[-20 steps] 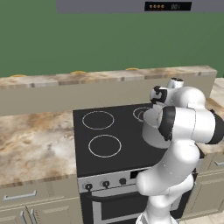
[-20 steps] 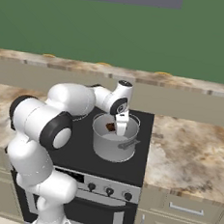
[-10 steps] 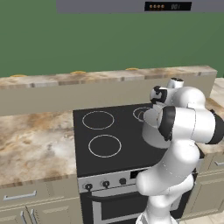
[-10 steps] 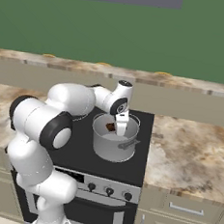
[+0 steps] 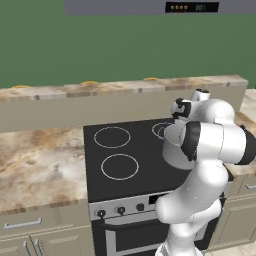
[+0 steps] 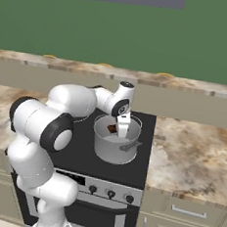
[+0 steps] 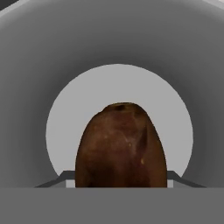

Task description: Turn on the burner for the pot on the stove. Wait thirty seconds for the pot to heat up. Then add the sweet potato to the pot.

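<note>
The claw [image 6: 122, 134] hangs just inside the mouth of the pot [image 6: 113, 150], pointing down from the arm's wrist. Its fingers are spread apart: they show on either side of the sweet potato [image 7: 120, 146] in the hand view, though in the right base view they are too small to read.

The sweet potato is a dark brown oblong lump with mottled reddish skin and a small dark dimple at its far end. In the hand view it sits over the pot's pale round floor, ringed by the grey inner wall [image 7: 112, 39]. From the right base view it shows as a small brown spot [image 6: 112, 129] inside the pot, just beside the claw.

The pot is brushed grey steel with a loop handle on its near side, standing on the right part of the stove [image 6: 77, 154], whose black glass top carries thin white rings [image 5: 119, 166] and whose steel front has black knobs [image 6: 110, 194].

Above, a dark panel [image 5: 192, 7] shows orange dots and digits too blurred to read
</note>
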### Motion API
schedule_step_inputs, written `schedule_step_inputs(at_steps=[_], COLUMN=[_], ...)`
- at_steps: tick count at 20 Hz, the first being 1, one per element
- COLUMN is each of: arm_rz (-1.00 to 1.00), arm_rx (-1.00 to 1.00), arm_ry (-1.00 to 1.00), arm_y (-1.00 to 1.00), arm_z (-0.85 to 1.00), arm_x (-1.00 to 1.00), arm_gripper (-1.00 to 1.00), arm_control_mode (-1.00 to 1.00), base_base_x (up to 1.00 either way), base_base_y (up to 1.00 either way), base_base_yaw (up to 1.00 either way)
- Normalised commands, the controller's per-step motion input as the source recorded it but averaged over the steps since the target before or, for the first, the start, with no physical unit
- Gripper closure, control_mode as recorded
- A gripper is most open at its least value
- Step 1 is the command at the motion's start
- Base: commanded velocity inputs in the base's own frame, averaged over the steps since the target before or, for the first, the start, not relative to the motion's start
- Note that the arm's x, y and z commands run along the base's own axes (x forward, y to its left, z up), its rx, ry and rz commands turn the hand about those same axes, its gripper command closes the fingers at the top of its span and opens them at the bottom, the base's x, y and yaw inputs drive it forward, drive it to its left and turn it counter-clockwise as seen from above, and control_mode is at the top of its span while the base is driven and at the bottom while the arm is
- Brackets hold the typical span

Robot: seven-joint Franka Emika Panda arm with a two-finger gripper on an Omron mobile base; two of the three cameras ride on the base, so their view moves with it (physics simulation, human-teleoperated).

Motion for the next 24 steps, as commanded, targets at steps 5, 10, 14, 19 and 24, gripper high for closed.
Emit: schedule_step_inputs(at_steps=[5, 10, 14, 19, 24], arm_rz=[0.0, 0.0, 0.0, 0.0, 0.0], arm_rx=[0.0, 0.0, 0.0, 0.0, 0.0], arm_ry=[0.0, 0.0, 0.0, 0.0, 0.0], arm_y=[0.0, 0.0, 0.0, 0.0, 0.0], arm_z=[0.0, 0.0, 0.0, 0.0, 0.0], arm_x=[0.0, 0.0, 0.0, 0.0, 0.0], arm_gripper=[1.0, 1.0, 1.0, 1.0, 1.0], arm_control_mode=[-1.0, -1.0, -1.0, -1.0, -1.0], base_base_x=[0.0, 0.0, 0.0, 0.0, 0.0], base_base_y=[0.0, 0.0, 0.0, 0.0, 0.0], base_base_yaw=[0.0, 0.0, 0.0, 0.0, 0.0])
